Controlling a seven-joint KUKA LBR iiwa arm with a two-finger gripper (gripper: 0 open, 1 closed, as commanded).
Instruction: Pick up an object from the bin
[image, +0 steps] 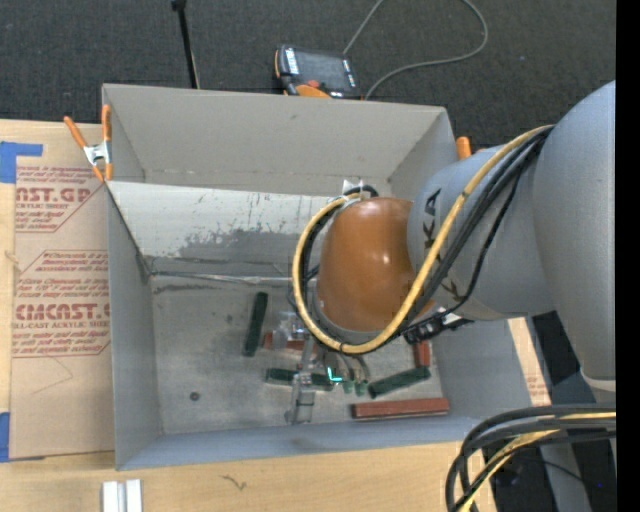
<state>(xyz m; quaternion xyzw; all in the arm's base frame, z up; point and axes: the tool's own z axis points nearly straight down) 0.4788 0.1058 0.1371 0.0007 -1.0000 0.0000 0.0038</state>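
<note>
Dark-green piece (281, 376) lies just beside the claw (300, 397), whose state is unclear.

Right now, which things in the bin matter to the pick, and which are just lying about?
In the job: gripper, low over the floor; small dark green piece beside it; grey bin.
Lying about: dark green stick at the view's left; second green stick and reddish-brown bar at its right; small red piece by the arm.
</note>
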